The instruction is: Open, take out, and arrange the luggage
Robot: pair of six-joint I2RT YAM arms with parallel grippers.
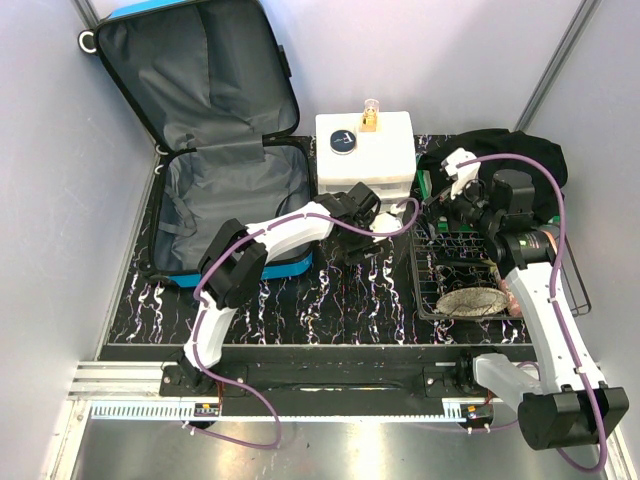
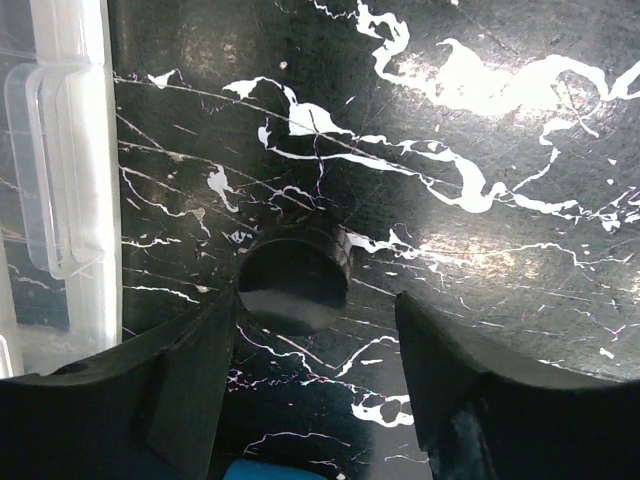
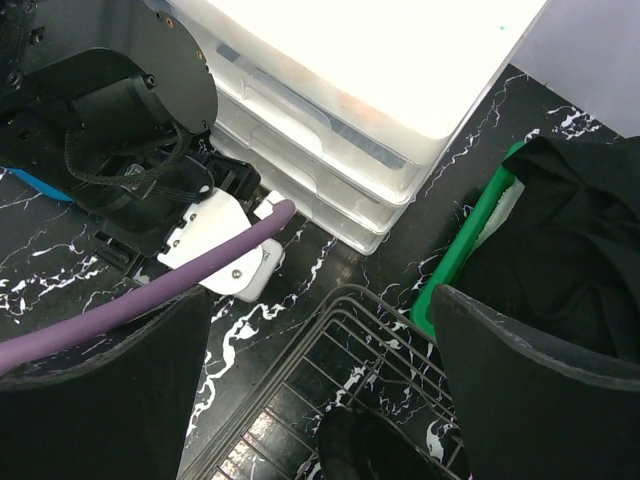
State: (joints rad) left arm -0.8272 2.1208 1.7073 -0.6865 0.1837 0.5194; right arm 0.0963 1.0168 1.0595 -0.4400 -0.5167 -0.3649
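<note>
The blue luggage (image 1: pixel 288 268) lies open at the left, its lid leaning on the back wall and its grey lining (image 1: pixel 235 195) showing nothing loose inside. My left gripper (image 1: pixel 364 240) is open, low over the table in front of the white drawer organiser (image 1: pixel 365 150). In the left wrist view a small black round object (image 2: pixel 293 278) lies on the table just ahead of my open left gripper (image 2: pixel 315 305). My right gripper (image 1: pixel 452 212) is open and empty above the wire basket's (image 1: pixel 432 300) far left corner; its wrist view shows my right gripper (image 3: pixel 320 300) over the basket rim (image 3: pixel 300 350).
A black disc (image 1: pixel 343 142) and a small bottle (image 1: pixel 371 116) stand on the organiser. A green tray (image 3: pixel 470 235) with black cloth (image 1: pixel 515 155) sits behind the basket. A round woven item (image 1: pixel 470 298) lies in the basket. The left arm's wrist (image 3: pixel 130 130) is near my right gripper.
</note>
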